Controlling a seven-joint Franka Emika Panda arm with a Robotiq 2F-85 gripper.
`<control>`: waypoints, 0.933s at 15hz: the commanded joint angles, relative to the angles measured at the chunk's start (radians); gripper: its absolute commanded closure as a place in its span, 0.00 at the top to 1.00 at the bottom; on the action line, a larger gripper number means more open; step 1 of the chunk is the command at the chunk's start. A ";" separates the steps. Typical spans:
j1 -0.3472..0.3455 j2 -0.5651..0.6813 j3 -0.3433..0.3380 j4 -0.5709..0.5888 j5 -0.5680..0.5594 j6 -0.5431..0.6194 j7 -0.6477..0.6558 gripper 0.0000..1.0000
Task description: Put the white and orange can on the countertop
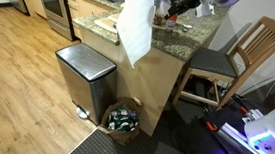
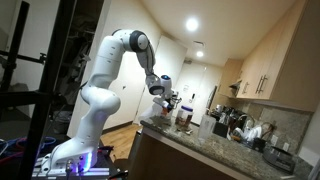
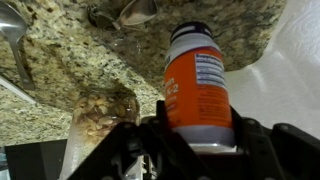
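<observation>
In the wrist view the white and orange can (image 3: 197,88) stands between my gripper's (image 3: 192,135) fingers, which are shut on its lower body. Its dark cap points away from the camera. The speckled granite countertop (image 3: 70,70) fills the view behind it. In an exterior view the gripper (image 1: 181,5) is over the countertop (image 1: 196,37) near its far end; the can is small but visible there. In an exterior view the arm reaches over the countertop (image 2: 190,145) with the gripper (image 2: 160,93) above it.
A white paper towel (image 1: 135,27) hangs over the counter edge and shows at the right of the wrist view (image 3: 285,70). A spoon (image 3: 12,35) lies on the granite. A steel bin (image 1: 82,77), a paper bag (image 1: 124,121) and a wooden chair (image 1: 234,60) stand beside the cabinet.
</observation>
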 commanded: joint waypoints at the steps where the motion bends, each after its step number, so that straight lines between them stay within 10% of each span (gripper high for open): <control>1: 0.002 0.000 0.000 0.000 0.002 -0.001 0.000 0.50; 2: 0.002 0.000 0.000 0.000 0.003 -0.001 0.000 0.50; 3: 0.003 0.000 0.000 0.000 0.003 -0.001 0.000 0.25; 14: 0.016 0.008 0.000 0.008 -0.011 0.056 -0.005 0.25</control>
